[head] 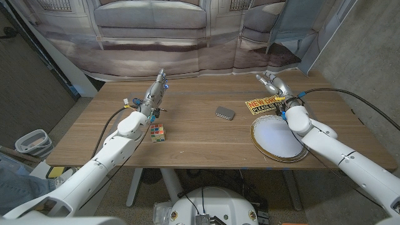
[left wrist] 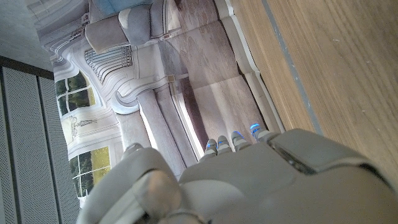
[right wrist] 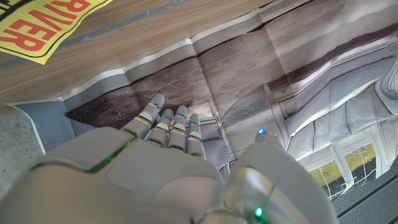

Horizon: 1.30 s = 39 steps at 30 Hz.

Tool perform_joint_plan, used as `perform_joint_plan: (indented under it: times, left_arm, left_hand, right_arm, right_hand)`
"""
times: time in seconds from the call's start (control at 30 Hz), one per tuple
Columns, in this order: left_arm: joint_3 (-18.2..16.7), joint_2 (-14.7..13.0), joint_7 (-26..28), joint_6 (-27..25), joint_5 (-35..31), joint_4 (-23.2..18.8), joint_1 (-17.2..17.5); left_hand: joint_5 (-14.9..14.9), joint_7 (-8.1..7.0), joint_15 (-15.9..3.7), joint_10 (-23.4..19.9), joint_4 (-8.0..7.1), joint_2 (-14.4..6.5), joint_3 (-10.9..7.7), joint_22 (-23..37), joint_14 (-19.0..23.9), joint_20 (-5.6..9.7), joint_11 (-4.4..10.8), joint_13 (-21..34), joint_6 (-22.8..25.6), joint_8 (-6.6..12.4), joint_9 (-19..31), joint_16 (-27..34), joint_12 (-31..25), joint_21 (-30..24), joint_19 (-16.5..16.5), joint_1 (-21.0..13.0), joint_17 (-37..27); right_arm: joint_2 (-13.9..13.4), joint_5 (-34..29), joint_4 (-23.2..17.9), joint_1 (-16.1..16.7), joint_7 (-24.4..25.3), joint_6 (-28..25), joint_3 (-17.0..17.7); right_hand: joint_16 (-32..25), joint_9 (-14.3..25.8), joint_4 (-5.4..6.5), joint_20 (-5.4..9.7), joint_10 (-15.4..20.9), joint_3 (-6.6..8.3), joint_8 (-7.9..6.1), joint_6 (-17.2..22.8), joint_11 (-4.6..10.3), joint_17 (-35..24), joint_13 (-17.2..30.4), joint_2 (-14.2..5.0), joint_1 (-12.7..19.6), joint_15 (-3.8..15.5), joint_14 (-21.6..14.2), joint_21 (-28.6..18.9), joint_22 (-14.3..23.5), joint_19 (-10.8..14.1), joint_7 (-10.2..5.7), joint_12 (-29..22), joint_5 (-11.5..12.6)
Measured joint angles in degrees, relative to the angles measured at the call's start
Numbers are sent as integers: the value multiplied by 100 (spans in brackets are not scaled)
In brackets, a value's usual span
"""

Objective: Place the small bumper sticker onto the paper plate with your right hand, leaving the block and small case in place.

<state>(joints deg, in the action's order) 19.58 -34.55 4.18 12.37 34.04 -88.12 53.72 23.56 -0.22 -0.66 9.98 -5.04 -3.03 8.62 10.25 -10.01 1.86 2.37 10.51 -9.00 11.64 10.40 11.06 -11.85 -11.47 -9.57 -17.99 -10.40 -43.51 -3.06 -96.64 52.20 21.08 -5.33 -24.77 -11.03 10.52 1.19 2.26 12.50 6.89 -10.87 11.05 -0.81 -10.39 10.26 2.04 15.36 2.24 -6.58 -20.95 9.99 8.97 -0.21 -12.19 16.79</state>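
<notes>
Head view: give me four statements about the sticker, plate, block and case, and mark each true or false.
1. The yellow bumper sticker lies on the table beside the paper plate, not on it. True.
2. The right hand holds the sticker. False: it is raised beyond the sticker, holding nothing.
3. The coloured block sits near the left arm. True.
4. The small grey case rests on the plate. False: it lies on the bare table.

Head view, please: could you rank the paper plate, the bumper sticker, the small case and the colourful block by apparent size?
1. Paper plate
2. Bumper sticker
3. and 4. Small case and block look about equal; unranked.
</notes>
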Motion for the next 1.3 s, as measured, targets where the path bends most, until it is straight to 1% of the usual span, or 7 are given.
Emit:
perform_joint_plan:
  times: [0.1, 0.2, 0.67, 0.73, 0.97, 1.2, 1.3]
  left_arm:
    - [-4, -12, 14, -19, 0, -26, 14]
    - [-7, -24, 36, -43, -6, -49, 27]
    - [-14, -70, 137, -126, -49, -228, 96]
    - [-13, -72, 148, -137, -55, -244, 103]
    - [-9, -85, 209, -173, -74, -319, 143]
    - [-8, -99, 254, -195, -77, -369, 184]
    - [-9, -115, 257, -198, -77, -394, 201]
  left_hand:
    - [0, 0, 0, 0, 0, 0, 0, 0, 0, 0, 0, 0, 0, 0, 0, 0, 0, 0, 0, 0, 0]
    - [0, 0, 0, 0, 0, 0, 0, 0, 0, 0, 0, 0, 0, 0, 0, 0, 0, 0, 0, 0, 0]
    - [0, 0, 0, 0, 0, -24, 0, 0, 0, 0, 0, 0, 0, 1, 15, 0, 0, 0, 0, -24, 0]
    - [0, 0, 0, 0, 10, -30, 9, 0, 0, 0, 0, 0, 0, -23, 15, 0, 0, 0, 0, -30, -1]
    - [0, 0, 0, 0, 23, -30, 23, 0, 0, 0, -1, 0, 0, -23, 15, -8, 0, 0, 0, -30, -1]
    - [0, -20, 0, 0, 23, -30, 23, 0, 0, 0, 0, 0, -21, -23, 14, -33, 8, 0, 0, -30, -1]
    - [0, -20, 0, 0, 23, -30, 23, 0, 0, 0, -1, 0, -21, -23, 14, -33, 21, 0, 0, -30, -1]
  right_arm:
    - [-13, -38, -11, -3, 4, -27, -15]
    - [-25, -74, -21, -7, 6, -53, -30]
    - [-82, -369, -18, -62, 19, -257, -109]
    - [-90, -412, -10, -73, 19, -284, -122]
    - [-112, -580, 38, -125, 21, -363, -183]
    - [-119, -722, 83, -177, 25, -438, -247]
    - [-120, -802, 88, -185, 25, -485, -258]
  right_hand:
    - [0, 0, -24, 0, 0, -24, 0, 0, 0, 0, 0, 0, 0, -10, -9, 0, 0, 0, 0, 0, 0]
    - [0, 0, -24, -21, 0, -24, 0, -31, 0, 0, 0, 0, 0, -10, -9, 0, 0, 21, -31, 0, 0]
    - [0, 0, -24, -20, 0, -24, 0, -31, 0, -1, 0, 0, 0, -10, -9, 22, 0, 20, -31, 0, 45]
    - [0, 0, -48, -21, 0, 0, 0, -31, 0, -1, 0, 0, 0, -10, -9, 22, 0, 20, -31, 0, 45]
    - [0, 0, -64, -21, 0, -16, 0, -31, -1, -1, 0, 29, 28, -10, -8, 66, 0, 20, -30, 0, 45]
    - [27, 0, -64, -21, 0, -15, 0, -31, -1, -1, 0, -1, 60, -10, -8, 105, 0, 20, -30, 0, 45]
    - [27, 0, -96, -21, 21, -15, 0, -31, 20, -1, 0, 38, 98, -10, -8, 126, 0, 20, -30, 0, 45]
